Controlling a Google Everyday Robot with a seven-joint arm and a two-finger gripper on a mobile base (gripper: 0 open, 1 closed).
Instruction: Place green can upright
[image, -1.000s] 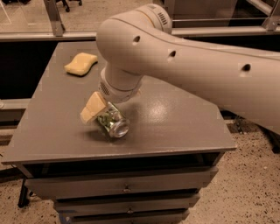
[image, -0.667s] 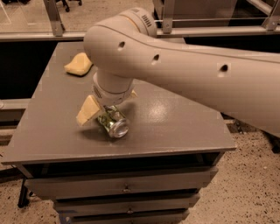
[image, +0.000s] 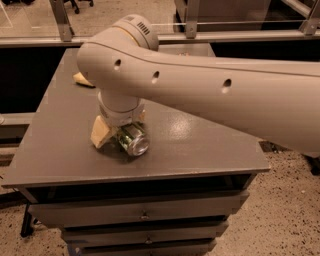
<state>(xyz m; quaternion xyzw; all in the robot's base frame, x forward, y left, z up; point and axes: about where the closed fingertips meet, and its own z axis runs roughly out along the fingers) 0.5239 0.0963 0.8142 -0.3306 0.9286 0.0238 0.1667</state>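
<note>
The parallel-jaw gripper (image: 121, 131), at the end of a thick cream-white robot arm (image: 200, 95), is down at the tabletop, directly over the cylindrical green can (image: 133, 140) with silver metal ends. Whether it is clamped on the can or loose around it cannot be told. The can lies tipped over, one silver end facing the camera, toward the front of the flat grey table (image: 200, 150). A yellow sponge-like piece (image: 82, 80) sits at the far left, partly hidden behind the arm. Grey drawers (image: 145, 212) sit below.
</note>
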